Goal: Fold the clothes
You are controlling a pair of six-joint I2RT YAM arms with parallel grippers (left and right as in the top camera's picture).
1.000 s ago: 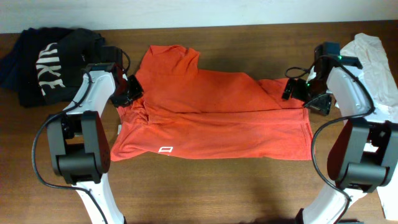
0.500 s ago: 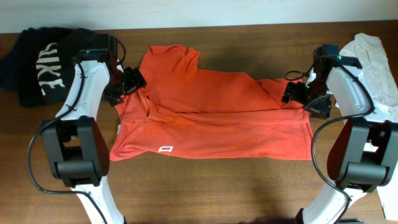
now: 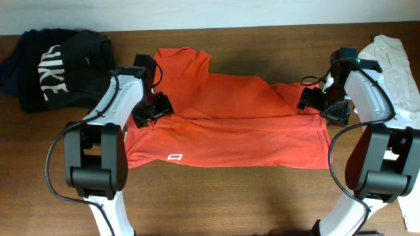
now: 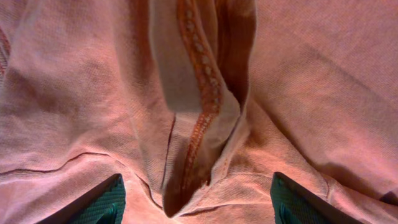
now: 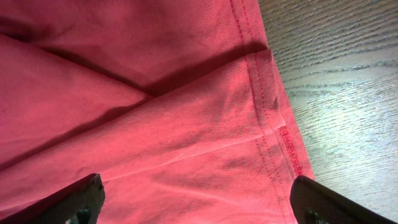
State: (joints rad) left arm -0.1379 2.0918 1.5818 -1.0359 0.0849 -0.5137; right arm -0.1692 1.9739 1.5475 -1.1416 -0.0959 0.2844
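An orange T-shirt (image 3: 230,124) lies spread across the table, its lower half folded up, a small white logo near the front left. My left gripper (image 3: 152,108) is open over the shirt's left side, just above a bunched fold with a stitched seam (image 4: 196,124). My right gripper (image 3: 314,99) is open over the shirt's right edge, above its hem seam (image 5: 267,93). Neither holds cloth.
A black garment with white lettering (image 3: 56,62) lies at the far left. A white garment (image 3: 400,62) lies at the far right edge. Bare wooden table (image 3: 230,196) runs along the front.
My left gripper has moved right and toward the front, from the shirt's left sleeve edge onto the shirt body. The right gripper has stayed almost still.
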